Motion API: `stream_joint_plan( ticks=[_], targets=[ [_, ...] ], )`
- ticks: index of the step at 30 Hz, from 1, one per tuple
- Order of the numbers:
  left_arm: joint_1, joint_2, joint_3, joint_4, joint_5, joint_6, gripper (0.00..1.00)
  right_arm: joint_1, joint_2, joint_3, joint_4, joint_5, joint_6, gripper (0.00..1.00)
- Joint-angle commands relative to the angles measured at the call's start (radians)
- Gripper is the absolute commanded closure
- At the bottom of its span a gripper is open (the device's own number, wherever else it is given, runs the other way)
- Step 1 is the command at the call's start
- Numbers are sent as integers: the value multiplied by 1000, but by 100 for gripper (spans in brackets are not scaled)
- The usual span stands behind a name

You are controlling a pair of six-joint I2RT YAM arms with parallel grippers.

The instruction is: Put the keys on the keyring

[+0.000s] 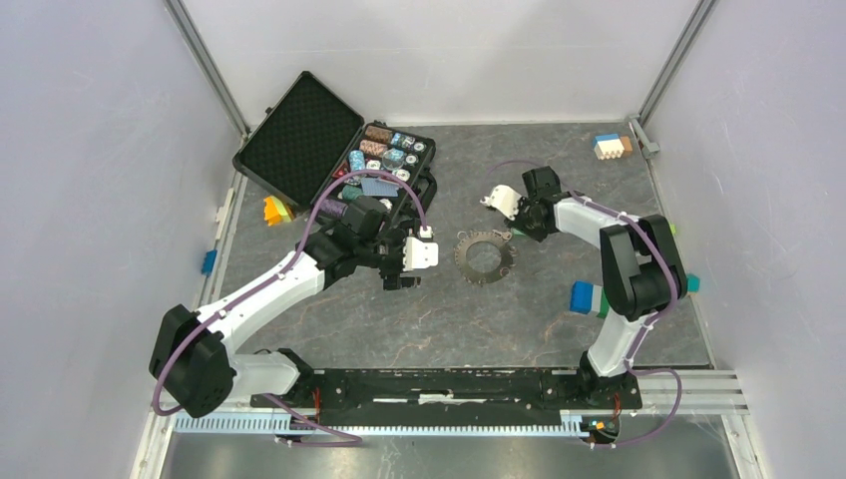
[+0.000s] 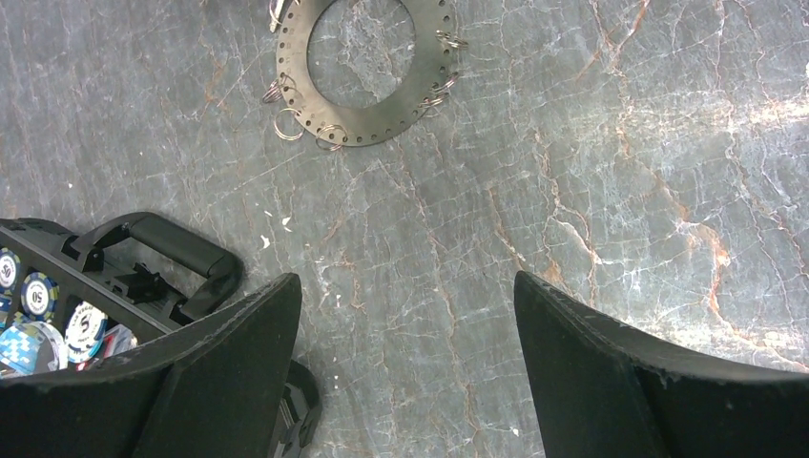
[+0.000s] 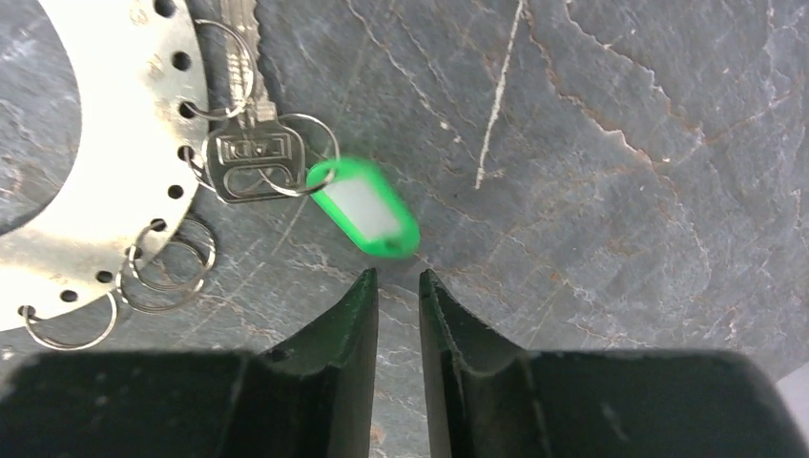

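The keyring (image 1: 485, 255) is a flat grey metal disc with a punched rim, lying mid-table; several small split rings hang from its edge (image 2: 367, 126) (image 3: 105, 162). One silver key (image 3: 250, 157) with a bright green tag (image 3: 365, 207) lies against the disc's right edge, linked to it through split rings. My right gripper (image 3: 398, 277) hovers just to the right of the tag, jaws a narrow gap apart with nothing between them; in the top view it (image 1: 516, 230) is at the disc's far right. Left of the disc, my left gripper (image 2: 408, 281) (image 1: 402, 280) stands wide open over bare table.
An open black case (image 1: 299, 135) of poker chips (image 1: 384, 160) stands at the back left, its handle (image 2: 181, 243) close to my left fingers. Coloured blocks sit at the left edge (image 1: 274, 210), by the right arm (image 1: 582, 296) and back right (image 1: 609, 146).
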Motion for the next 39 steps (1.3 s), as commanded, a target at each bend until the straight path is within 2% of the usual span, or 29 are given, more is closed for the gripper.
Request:
stream_joint_plan(
  ticks=[1, 6, 10, 17, 27, 39],
  targets=[
    [2, -19, -4, 2, 28, 7, 11, -18, -8, 29, 9, -56, 16, 67],
    [2, -22, -8, 2, 24, 9, 11, -18, -95, -22, 20, -214, -3, 44],
    [2, -24, -10, 2, 19, 10, 11, -19, -122, -23, 7, -318, -18, 39],
    [3, -34, -13, 2, 12, 3, 10, -14, -65, 16, -1, -373, -13, 41],
    [2, -40, -10, 0, 11, -1, 10, -9, 7, 57, 48, -323, 7, 43],
    [3, -47, -22, 0, 16, 0, 9, -11, 9, 84, 103, -275, 59, 48]
  ],
)
